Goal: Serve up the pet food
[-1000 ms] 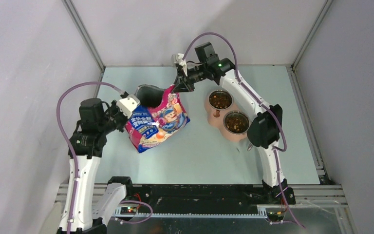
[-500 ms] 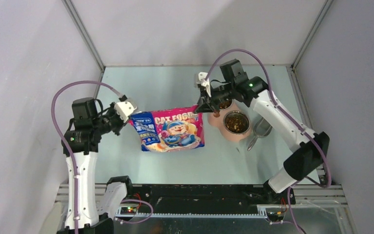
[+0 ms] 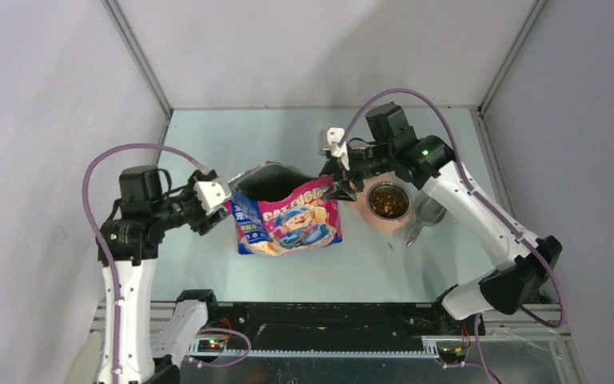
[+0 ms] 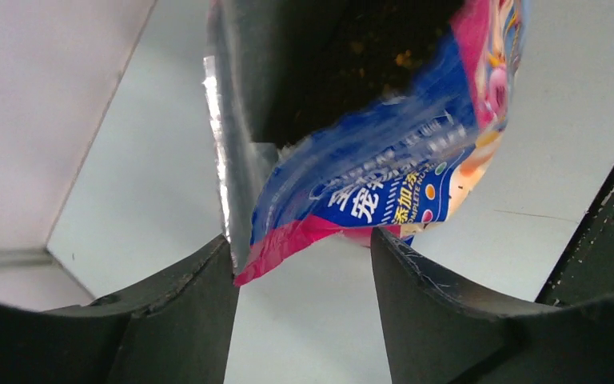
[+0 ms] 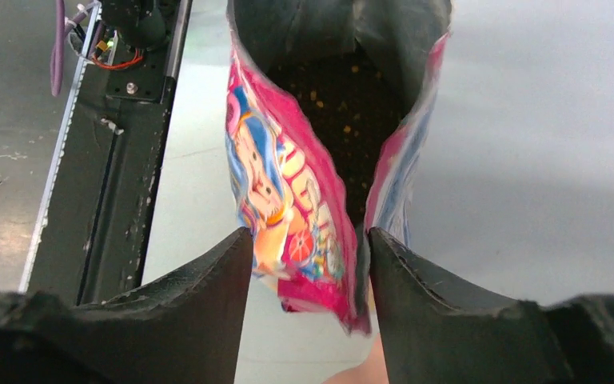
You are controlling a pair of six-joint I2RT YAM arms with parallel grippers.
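**Bag mouth open, both grippers slack at its corners**

Top view first. The pet food (image 3: 387,202) shows as a dark brown heap in the metal bowl (image 3: 407,204) on the right of the table (image 3: 232,144). There is more of it down in the printed bag (image 3: 288,224) at the centre, whose mouth gapes towards the far side. The left gripper (image 3: 222,210) sits at the bag's left top corner and the right gripper (image 3: 337,190) at its right top corner. A grey scoop (image 3: 427,211) lies just beside the bowl.

Left wrist view now. The 2 fingers (image 4: 184,312) stand well apart with the bag's pink corner loose between them. It may brush 1 finger, but it is not pinched. Dark kibble sits deep inside.

Right wrist view. Same picture here: the jaws are spread, the bag's end hangs in the gap, and nothing is clamped. Kibble lies down in the bottom.

My read on handling: the kibble is loose and light, it rolls away easily, and no 2 fingers can pinch it. It has to travel in the bag or the scoop. The bag looks glossy, floppy and slippery, so hold it on the flat sealed corners and keep the mouth up until it is over the bowl.
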